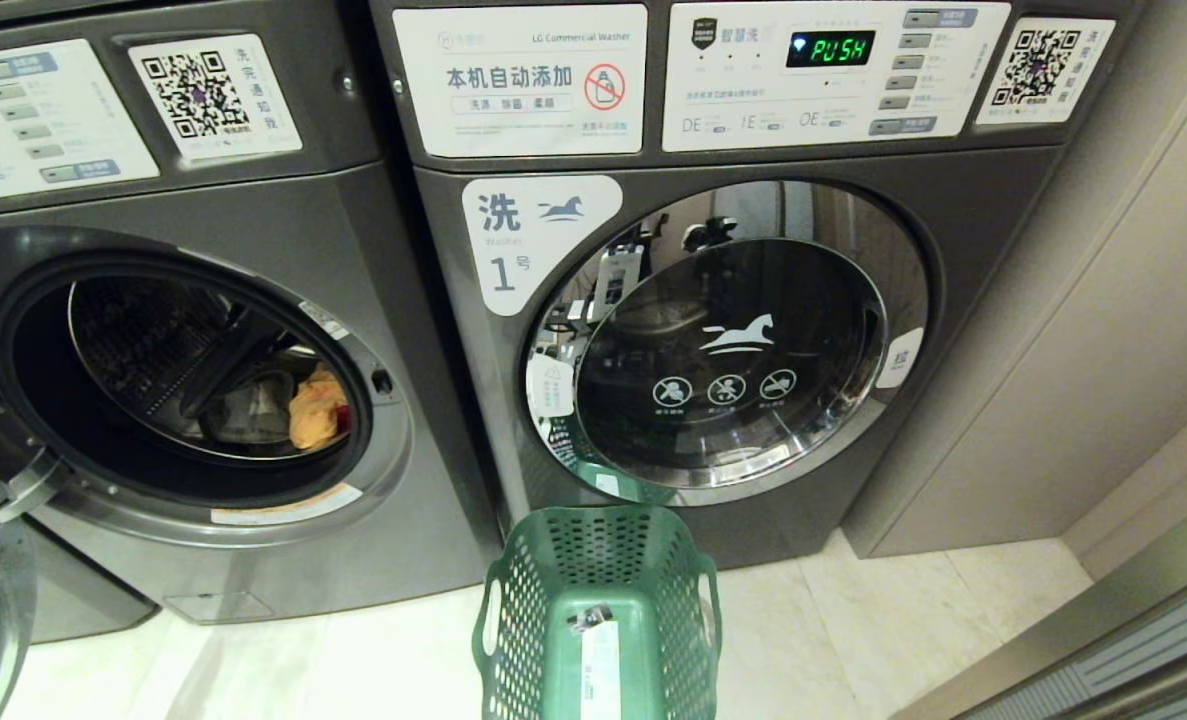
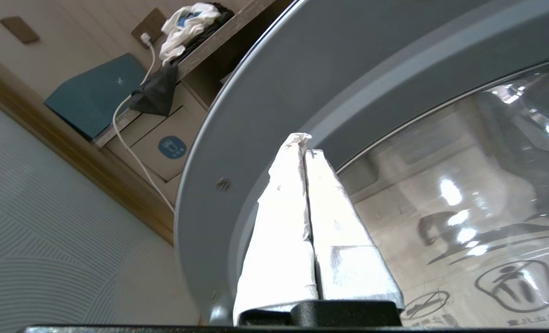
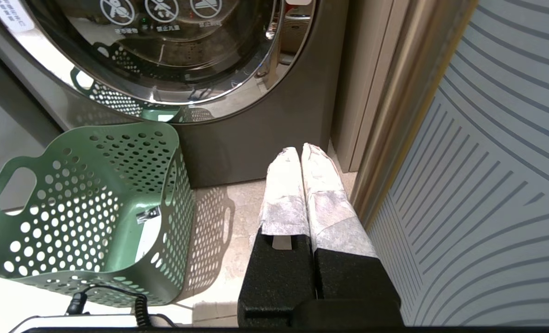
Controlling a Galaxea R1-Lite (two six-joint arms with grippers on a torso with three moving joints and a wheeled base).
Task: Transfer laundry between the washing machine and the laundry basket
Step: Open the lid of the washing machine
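Note the laundry basket (image 1: pixel 598 600) upright on the floor, mouth up, before washer 1 (image 1: pixel 723 340). Laundry (image 1: pixel 315 405) lies in the open washing machine (image 1: pixel 193 380). Left gripper (image 2: pixel 304 143) and right gripper (image 3: pixel 299 152) are both closed, empty.

The washing machine (image 1: pixel 253 560) has a dark grey, matt metallic body. The neighbouring washer's door (image 1: pixel 728 340) is mirror-glossy chrome around smooth dark glass. The laundry basket (image 1: pixel 603 590) is matt green perforated plastic. The yellow-orange garment (image 1: pixel 315 405) is soft cloth. Both pincers' fingers (image 3: pixel 318 185) wear rough white wrap. The floor (image 1: pixel 853 640) is polished pale tile.
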